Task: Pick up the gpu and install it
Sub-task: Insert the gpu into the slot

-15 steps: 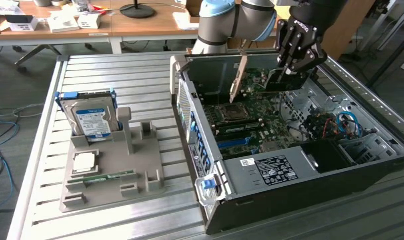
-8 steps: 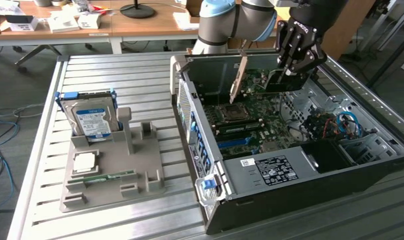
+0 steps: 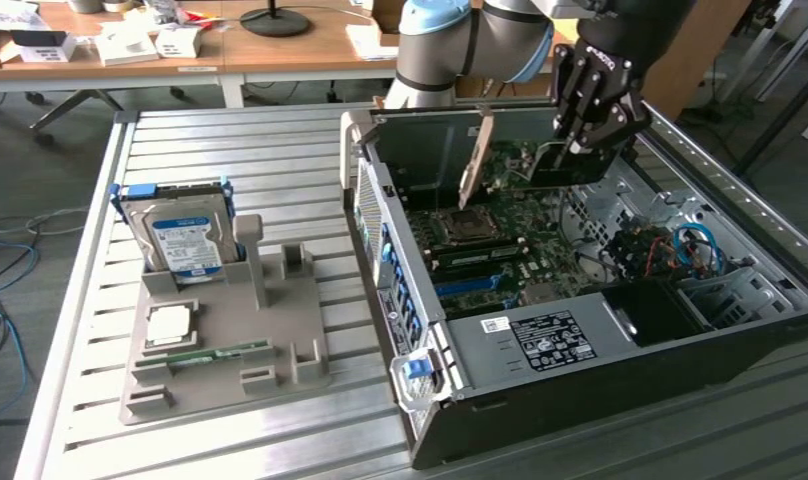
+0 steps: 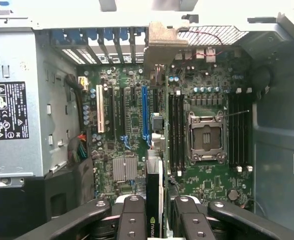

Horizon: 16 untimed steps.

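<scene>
1. The gripper [image 3: 574, 150] is clenched on the gpu [image 3: 511, 168]; in the wrist view the card [image 4: 154, 187] sits edge-on between the two fingers [image 4: 131, 217], gripped near its end away from the bracket.
2. The gpu is inside the open computer case [image 3: 578, 410], which lies on the slatted surface [image 3: 244, 150]; the card stands on edge over the motherboard [image 3: 498, 250], at the end nearer the arm's base.
3. Its long axis runs straight out from the gripper toward the case's rear wall [image 4: 101, 45]; the pale bracket [image 4: 162, 45] leads and points at the row of rear openings there.
4. That axis lies parallel to the expansion slots; in the wrist view the card's edge runs just beside the blue slot [image 4: 145, 112], on the side toward the processor socket [image 4: 206, 137].
5. Whether the lower edge touches a slot or hangs above the board, I cannot tell; judged from this, alignment across the slots is what matters most.
</scene>
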Each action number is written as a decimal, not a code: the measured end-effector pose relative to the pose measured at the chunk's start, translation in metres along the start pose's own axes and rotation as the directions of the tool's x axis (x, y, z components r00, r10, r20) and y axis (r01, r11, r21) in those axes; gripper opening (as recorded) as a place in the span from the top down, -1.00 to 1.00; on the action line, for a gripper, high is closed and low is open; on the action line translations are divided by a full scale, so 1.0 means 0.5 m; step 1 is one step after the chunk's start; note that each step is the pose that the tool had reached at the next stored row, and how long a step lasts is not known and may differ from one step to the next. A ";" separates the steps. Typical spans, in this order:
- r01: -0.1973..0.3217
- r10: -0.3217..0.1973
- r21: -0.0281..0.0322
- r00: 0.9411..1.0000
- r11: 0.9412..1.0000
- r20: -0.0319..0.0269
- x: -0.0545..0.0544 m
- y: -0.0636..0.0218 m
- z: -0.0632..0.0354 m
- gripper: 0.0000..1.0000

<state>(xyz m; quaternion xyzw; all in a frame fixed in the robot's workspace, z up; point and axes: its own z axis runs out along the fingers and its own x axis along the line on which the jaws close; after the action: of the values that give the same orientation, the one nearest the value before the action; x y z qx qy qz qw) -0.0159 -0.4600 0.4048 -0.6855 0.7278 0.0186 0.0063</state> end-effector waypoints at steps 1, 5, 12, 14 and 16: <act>0.000 0.000 0.000 1.000 1.000 0.000 0.000 0.000 0.001 0.47; 0.000 0.000 0.000 1.000 1.000 0.000 0.000 0.000 0.003 0.47; 0.000 0.000 0.000 1.000 1.000 0.000 0.001 0.000 0.014 0.47; 0.000 0.000 0.000 1.000 1.000 0.000 0.001 0.000 0.020 0.47; 0.000 0.000 0.000 1.000 1.000 0.000 0.001 0.000 0.021 0.47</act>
<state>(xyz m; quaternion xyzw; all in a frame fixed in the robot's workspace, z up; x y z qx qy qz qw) -0.0159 -0.4600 0.3943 -0.6855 0.7278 0.0185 0.0062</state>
